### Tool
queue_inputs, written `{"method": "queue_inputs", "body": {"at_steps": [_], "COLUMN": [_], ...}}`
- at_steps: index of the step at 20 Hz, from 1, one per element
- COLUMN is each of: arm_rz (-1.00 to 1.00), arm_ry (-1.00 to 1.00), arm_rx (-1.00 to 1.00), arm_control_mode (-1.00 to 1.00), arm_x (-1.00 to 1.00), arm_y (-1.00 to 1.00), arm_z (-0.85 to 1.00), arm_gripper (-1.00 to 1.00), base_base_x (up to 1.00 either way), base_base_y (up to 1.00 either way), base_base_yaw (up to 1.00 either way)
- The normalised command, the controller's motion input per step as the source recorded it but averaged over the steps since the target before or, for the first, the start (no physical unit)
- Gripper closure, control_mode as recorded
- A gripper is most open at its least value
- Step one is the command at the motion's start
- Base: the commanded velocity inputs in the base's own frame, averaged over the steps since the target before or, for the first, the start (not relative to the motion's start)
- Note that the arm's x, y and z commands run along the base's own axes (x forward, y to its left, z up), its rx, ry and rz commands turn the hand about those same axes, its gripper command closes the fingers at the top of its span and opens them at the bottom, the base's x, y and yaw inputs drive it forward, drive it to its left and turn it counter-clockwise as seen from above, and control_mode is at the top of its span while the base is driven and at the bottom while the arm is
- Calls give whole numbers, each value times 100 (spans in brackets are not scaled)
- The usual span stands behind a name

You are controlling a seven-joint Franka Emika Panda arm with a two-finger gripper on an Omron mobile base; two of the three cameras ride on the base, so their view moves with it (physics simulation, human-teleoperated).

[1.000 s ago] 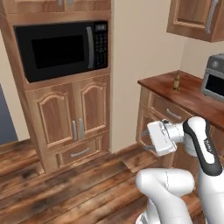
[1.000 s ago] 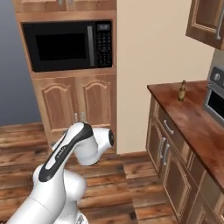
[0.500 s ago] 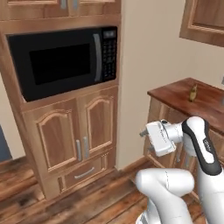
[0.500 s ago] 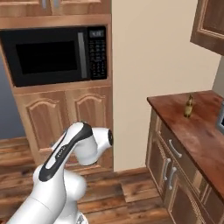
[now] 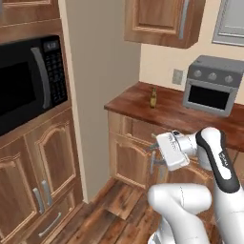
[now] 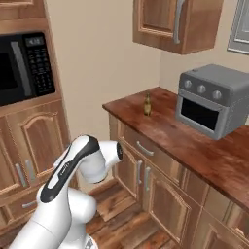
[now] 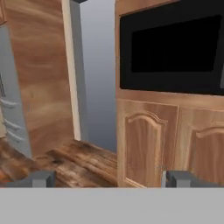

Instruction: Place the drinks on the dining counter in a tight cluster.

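The slim amber bottle [image 5: 153,97] [image 6: 147,104] stands upright on the wood desk [image 6: 160,126] that also carries the grey toaster oven [image 6: 214,99], close to the desk's far left corner, near the wall end and well apart from the oven. This is not the dining island, so I judge the bottle has yet to be fetched and carried there; the other two drinks I cannot see from here.

It looks like glass: stiff and smooth, probably slippery, and likely to break if dropped or knocked over. It is narrow and tall for its footprint, so a sideways nudge could tip it. The sensible hold, to my eye, is across the straight body below the shoulder, fingers square to it, rather than on the thin neck.

The pincer [image 7: 111,178] is open and carries nothing: its two dark fingertips [image 7: 38,178] sit wide apart in the hand view, with only the microwave [image 7: 173,50] and the cabinet doors [image 7: 146,146] beyond them. The hand [image 5: 170,150] is tucked in near the arm's own body, in front of the desk's cabinet fronts and below its top, pointing away from the bottle. It would have to swing round and rise before any reach.
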Motion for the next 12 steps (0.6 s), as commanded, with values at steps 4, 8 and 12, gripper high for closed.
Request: {"method": "queue_inputs", "body": {"at_steps": [4, 8, 12], "arm_rz": [0, 0, 0], "arm_ry": [0, 0, 0], "arm_rx": [0, 0, 0], "arm_control_mode": [100, 100, 100], "arm_x": [0, 0, 0], "arm_y": [0, 0, 0], "arm_z": [0, 0, 0], "arm_gripper": [-100, -100, -100], "base_base_x": [40, 61, 84], "base_base_y": [22, 30, 36], "base_base_yaw": [-67, -49, -18]}}
